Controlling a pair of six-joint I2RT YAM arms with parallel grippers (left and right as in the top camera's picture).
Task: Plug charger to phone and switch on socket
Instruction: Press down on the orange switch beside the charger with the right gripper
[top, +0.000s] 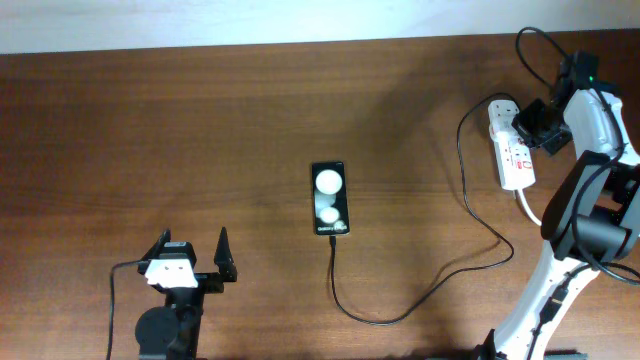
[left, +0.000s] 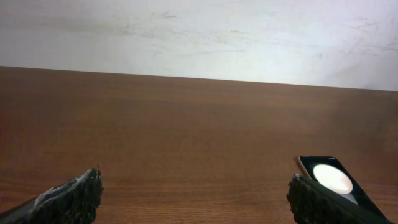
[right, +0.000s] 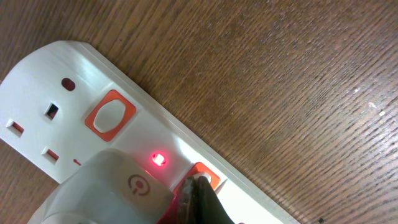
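Observation:
The black phone (top: 330, 198) lies screen up at mid-table, also seen at the lower right of the left wrist view (left: 333, 179). The charger's thin black cable (top: 332, 262) runs from the phone's near end and loops right toward the white socket (top: 518, 165) at the far right. The white plug head (right: 109, 190) sits in the socket (right: 37, 93), and a red light (right: 159, 159) glows beside it. My right gripper (right: 198, 185) is shut, its tips pressed on an orange switch (right: 205, 174). My left gripper (top: 190, 255) stands open and empty near the front left.
A second orange switch (right: 111, 116) and an unused outlet lie further along the socket. A thick white cord (top: 528, 208) leaves the socket's near end beside the right arm's base. A pale wall (left: 199, 31) rises behind the table's far edge.

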